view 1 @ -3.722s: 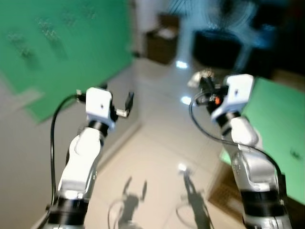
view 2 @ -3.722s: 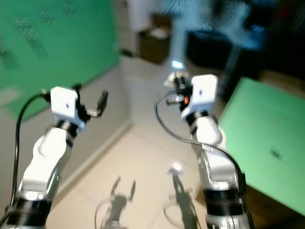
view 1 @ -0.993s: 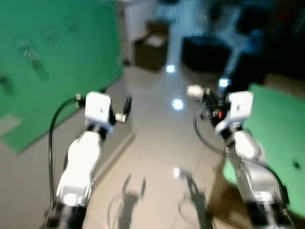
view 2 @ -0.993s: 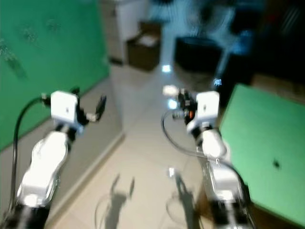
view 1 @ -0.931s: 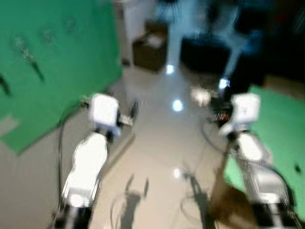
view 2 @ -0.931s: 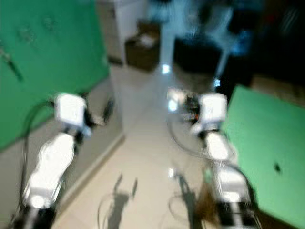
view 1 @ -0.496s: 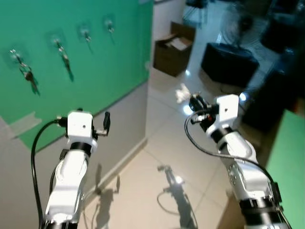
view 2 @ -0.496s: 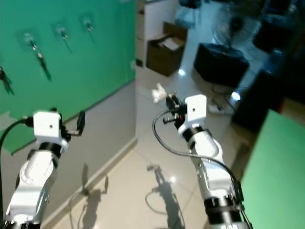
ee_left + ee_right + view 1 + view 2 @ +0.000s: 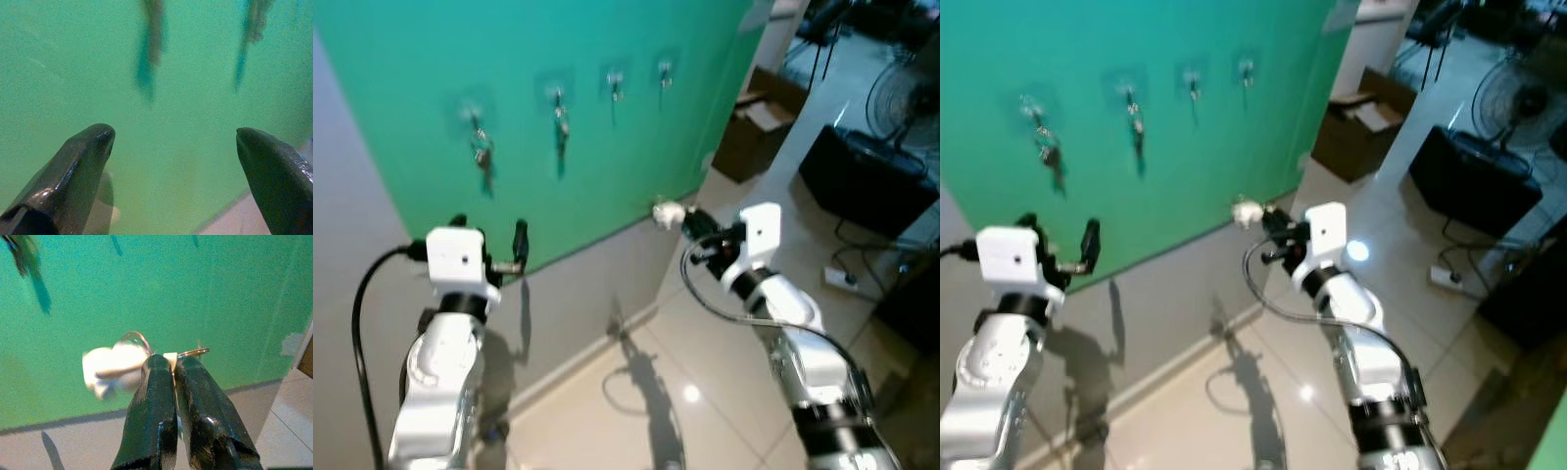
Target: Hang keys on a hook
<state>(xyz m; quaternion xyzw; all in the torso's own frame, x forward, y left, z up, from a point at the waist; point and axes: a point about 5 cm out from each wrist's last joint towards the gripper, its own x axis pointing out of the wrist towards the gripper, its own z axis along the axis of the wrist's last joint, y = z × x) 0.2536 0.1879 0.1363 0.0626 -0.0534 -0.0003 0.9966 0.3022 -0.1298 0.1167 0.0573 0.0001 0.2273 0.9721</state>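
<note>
A green wall panel (image 9: 401, 108) carries a row of several small hooks. Keys (image 9: 481, 154) hang from the leftmost hook (image 9: 474, 112), and more keys hang from the second hook (image 9: 556, 96). The third hook (image 9: 615, 78) and the fourth hook (image 9: 664, 69) look bare. My right gripper (image 9: 171, 363) is shut on a key ring with a white fob (image 9: 111, 367), held out low and to the right of the hooks, near the panel's bottom edge. My left gripper (image 9: 171, 139) is open with nothing between its fingers, raised before the panel's lower left part (image 9: 520, 235).
Below the green panel the wall is grey (image 9: 578, 294), meeting a pale tiled floor (image 9: 705, 392). At the right stand an open cardboard box (image 9: 759, 122), a black unit (image 9: 867, 176) with a fan behind it, and a power strip (image 9: 842, 279).
The camera has swung left, so the green panel and its hooks now stand closer and in front. Both arms keep their raised pose, with the right still holding the keys.
</note>
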